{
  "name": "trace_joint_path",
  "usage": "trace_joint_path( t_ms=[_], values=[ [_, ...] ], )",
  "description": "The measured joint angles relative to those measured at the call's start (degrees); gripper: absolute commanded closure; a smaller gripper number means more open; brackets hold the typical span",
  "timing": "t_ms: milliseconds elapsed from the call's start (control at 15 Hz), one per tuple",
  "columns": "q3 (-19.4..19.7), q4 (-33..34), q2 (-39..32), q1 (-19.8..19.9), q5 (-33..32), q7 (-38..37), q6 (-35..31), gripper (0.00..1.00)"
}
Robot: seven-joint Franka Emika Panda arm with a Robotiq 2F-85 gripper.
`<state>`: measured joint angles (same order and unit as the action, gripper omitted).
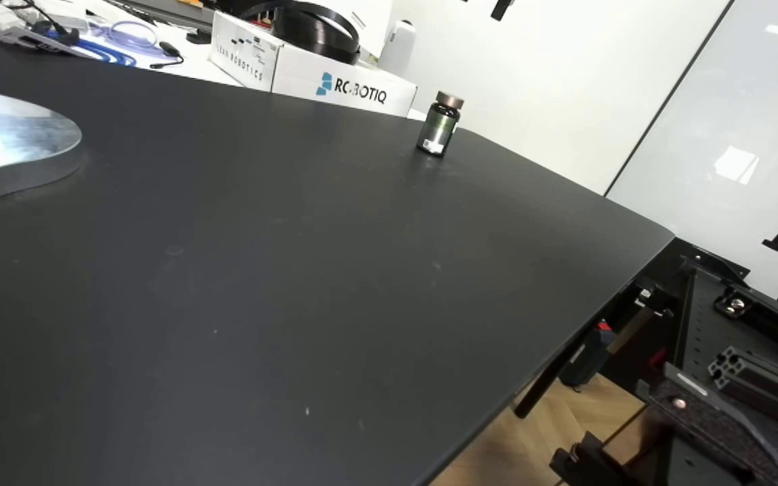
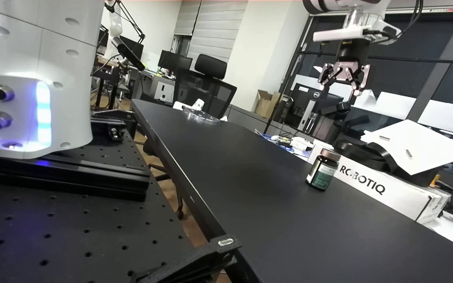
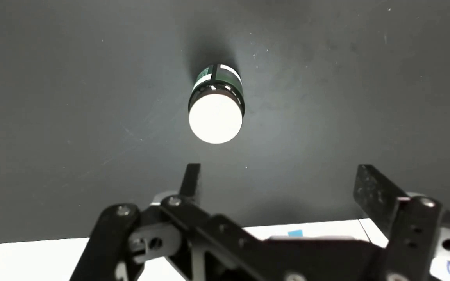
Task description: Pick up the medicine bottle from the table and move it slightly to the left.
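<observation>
At far left in an exterior view I have a white housing [image 2: 45,59] with a glowing strip [image 2: 43,114], standing over a black base [image 2: 73,220] dotted with holes. Further right comes an office chair [image 2: 207,84], and just below it in the frame a shiny curved slab [image 2: 203,116] lies at the end of the black worktop [image 2: 226,169]. Right of those stands my medicine bottle [image 2: 322,173], upright on the worktop near its edge, brown cap [image 2: 330,154] on top. Slightly right of it and well above hangs my claw [image 2: 341,89]. Beside the bottle on the right runs a long white box [image 2: 372,186] lettered ROBOTIQ, with a tilted white sheet [image 2: 415,145] showing above it. On my wrist view the bottle sits left of centre, its cap washed white by glare, ahead of the claw and nearer the finger on that side of the frame. The fingers [image 3: 191,181] are spread wide apart, both away from the bottle, with worktop and white box visible through the gap.
</observation>
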<state>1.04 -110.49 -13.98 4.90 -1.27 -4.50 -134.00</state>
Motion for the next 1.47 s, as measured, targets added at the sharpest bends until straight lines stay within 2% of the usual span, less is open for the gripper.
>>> trace_joint_path(
  t_ms=[600, 1400, 1467],
  values=[
    [1.3, 5.7, -11.8, 0.0, 0.0, 0.2, -2.9, 0.0],
    [3.2, 7.2, -17.5, 0.7, 0.3, 0.2, -4.7, 0.0],
    [3.2, 7.2, -17.8, 0.8, 0.4, 0.2, -4.8, 0.25]
  ],
)
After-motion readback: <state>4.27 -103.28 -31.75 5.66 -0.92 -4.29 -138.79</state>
